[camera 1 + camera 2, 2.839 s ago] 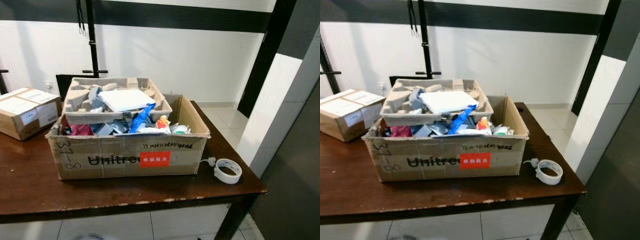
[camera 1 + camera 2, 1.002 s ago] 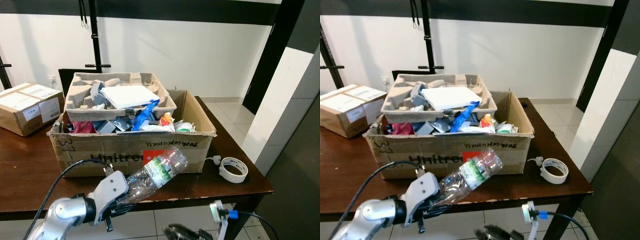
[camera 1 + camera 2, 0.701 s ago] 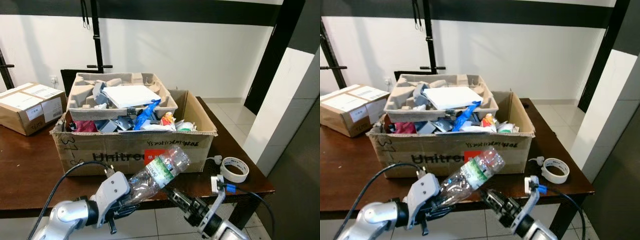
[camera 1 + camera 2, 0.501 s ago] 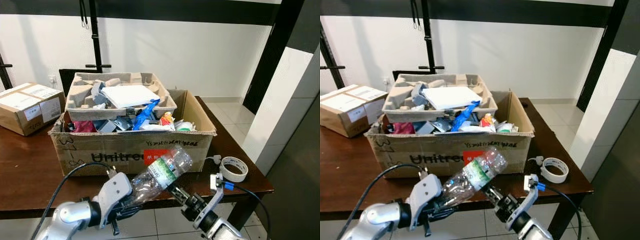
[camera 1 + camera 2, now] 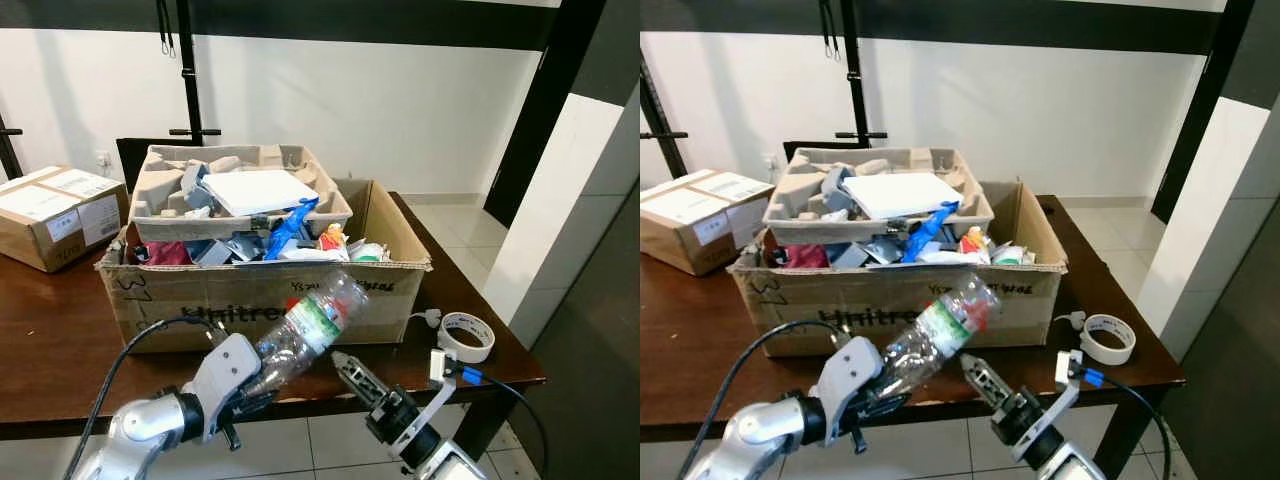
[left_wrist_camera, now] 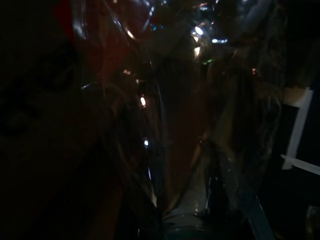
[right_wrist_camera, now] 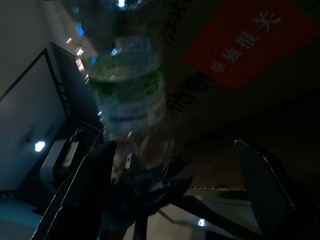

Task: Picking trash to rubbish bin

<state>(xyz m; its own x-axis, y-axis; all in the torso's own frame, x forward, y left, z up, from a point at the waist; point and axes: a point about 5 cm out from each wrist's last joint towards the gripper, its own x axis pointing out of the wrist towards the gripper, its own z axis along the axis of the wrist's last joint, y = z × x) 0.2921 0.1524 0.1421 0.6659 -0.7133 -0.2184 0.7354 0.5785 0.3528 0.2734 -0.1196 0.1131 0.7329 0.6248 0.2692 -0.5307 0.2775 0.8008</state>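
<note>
A crushed clear plastic bottle (image 5: 310, 325) with a green label slants up in front of the cardboard trash box (image 5: 170, 310). My left gripper (image 5: 258, 378) is shut on the bottle's lower end, higher than the table top. In the left wrist view the bottle (image 6: 190, 125) is pressed close and dark. My right gripper (image 5: 345, 362) stands open just right of and below the bottle, pointing up at it. Its two fingers (image 7: 95, 185) are spread wide, with the bottle (image 7: 130, 95) ahead of them.
The box is heaped with wrappers and carries a grey pulp tray (image 5: 150, 215) with a white sheet. It sits on a dark wooden table (image 5: 60, 350). A tape roll (image 5: 467, 336) lies at the right, a small carton (image 5: 50, 215) at the left. A black stand (image 5: 185, 70) rises behind.
Both arms came up into view. The left gripper lifted the bottle higher and tilted it toward the box. The right gripper rose beneath it.
</note>
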